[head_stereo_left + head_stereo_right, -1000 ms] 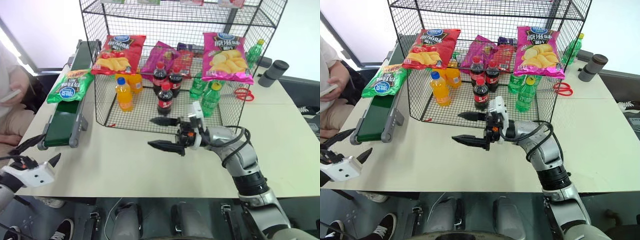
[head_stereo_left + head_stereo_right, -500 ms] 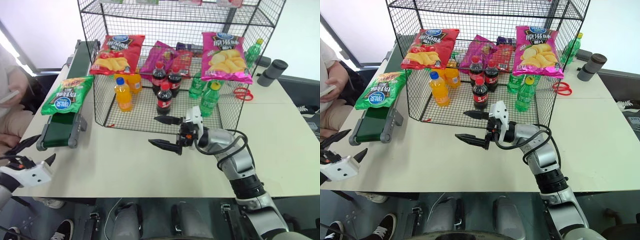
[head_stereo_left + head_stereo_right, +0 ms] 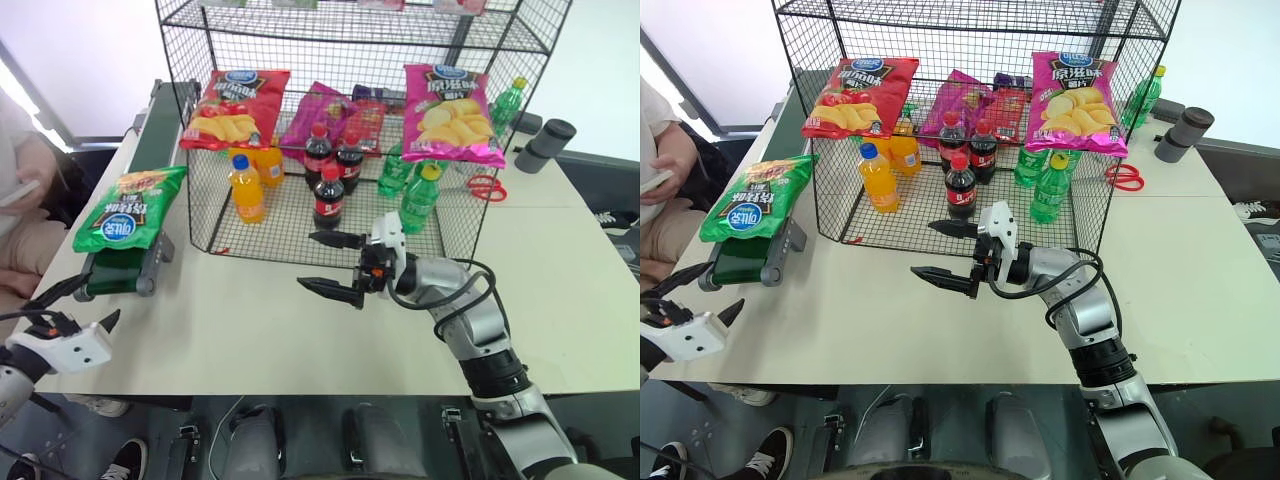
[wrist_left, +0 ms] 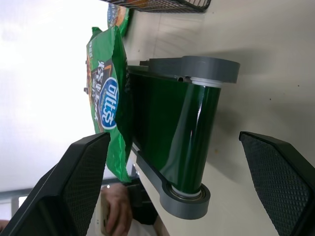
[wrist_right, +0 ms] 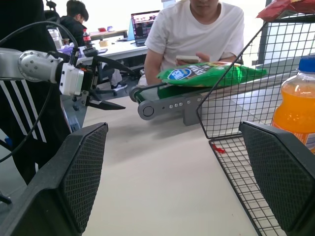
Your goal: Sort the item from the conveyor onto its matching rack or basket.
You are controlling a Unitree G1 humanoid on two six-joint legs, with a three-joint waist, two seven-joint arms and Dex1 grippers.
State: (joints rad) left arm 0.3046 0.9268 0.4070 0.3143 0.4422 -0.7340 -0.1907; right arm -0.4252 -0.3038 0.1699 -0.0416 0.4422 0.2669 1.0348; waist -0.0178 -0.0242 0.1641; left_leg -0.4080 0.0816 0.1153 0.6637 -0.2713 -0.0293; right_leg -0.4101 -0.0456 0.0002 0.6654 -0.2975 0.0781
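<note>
The item, a glossy green crisp bag with a round blue logo, lies on the near end of the conveyor, a dark green belt with grey rails along the table's left side. My left gripper hangs open just off the table's front-left corner, short of the conveyor's end roller and apart from the bag. My right gripper is open and empty above the table, pointing left in front of the black wire rack.
On the rack hang a red crisp bag, a purple bag and a pink crisp bag; orange, cola and green bottles stand inside. A person sits at the left. Red scissors lie at right.
The green bag has ridden down the belt to its near end. Both grippers stay open and about where they were.
</note>
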